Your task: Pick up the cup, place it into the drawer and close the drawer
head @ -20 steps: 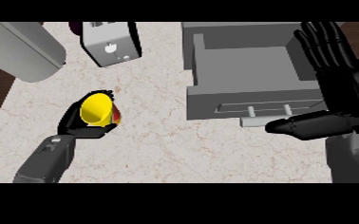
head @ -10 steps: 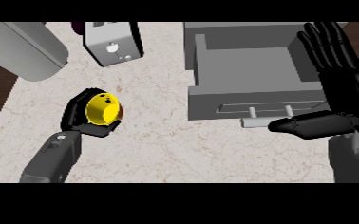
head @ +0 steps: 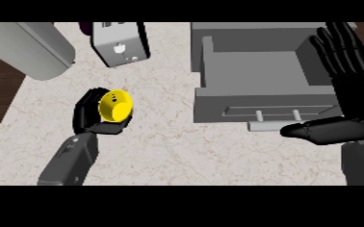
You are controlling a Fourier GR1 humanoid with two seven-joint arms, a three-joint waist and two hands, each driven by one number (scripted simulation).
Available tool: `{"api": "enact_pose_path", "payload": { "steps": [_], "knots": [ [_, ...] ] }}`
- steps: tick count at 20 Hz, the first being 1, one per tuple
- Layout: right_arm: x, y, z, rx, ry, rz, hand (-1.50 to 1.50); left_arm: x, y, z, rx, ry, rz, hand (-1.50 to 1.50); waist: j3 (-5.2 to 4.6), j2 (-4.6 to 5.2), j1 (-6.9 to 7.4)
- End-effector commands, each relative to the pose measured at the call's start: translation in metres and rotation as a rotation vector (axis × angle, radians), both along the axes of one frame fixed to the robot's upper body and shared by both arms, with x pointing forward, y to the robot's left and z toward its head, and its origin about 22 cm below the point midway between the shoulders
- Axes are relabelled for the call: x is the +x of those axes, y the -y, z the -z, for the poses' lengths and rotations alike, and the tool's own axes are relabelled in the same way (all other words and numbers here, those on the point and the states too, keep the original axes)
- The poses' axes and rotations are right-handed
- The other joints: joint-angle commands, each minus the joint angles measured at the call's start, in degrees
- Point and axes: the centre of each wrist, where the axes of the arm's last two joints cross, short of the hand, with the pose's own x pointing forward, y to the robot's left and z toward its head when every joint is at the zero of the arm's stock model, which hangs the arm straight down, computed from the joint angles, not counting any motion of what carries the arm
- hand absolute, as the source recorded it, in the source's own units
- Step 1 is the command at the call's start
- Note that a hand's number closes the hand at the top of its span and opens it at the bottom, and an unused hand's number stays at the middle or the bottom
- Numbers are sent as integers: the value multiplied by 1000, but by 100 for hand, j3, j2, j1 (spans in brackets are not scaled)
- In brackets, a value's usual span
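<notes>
A yellow cup [head: 115,106] is held over the counter at the left, its opening turned toward me. My left hand [head: 90,115] is curled round it from the left and below. The grey drawer [head: 262,79] stands open at the upper right, with its front panel and handle [head: 277,113] facing me. Nothing lies inside it. My right hand [head: 340,84] is open at the right edge, fingers up beside the drawer, thumb out below the drawer's front.
A grey toaster [head: 121,42] stands at the top, left of the drawer. A large grey cylinder [head: 34,48] lies at the upper left corner. The marbled counter [head: 171,144] ends at a dark floor strip on the far left.
My left hand has carried the cup up and to the right, toward the drawer, and the cup now shows its opening. The right hand has stayed put.
</notes>
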Motion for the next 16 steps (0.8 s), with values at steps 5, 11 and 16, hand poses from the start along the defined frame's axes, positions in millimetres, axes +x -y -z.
{"api": "enact_pose_path", "payload": {
  "steps": [5,11,16],
  "knots": [
    [0,-6,-9,-6,-5,26,-150,65,58,-71,-2,211,171,150,13,-48,95],
    [3,-7,0,6,1,48,-150,88,113,-134,20,210,300,150,17,-67,169],
    [-18,3,6,4,-3,28,-150,106,155,-208,75,204,312,150,18,-89,76]
  ]
}}
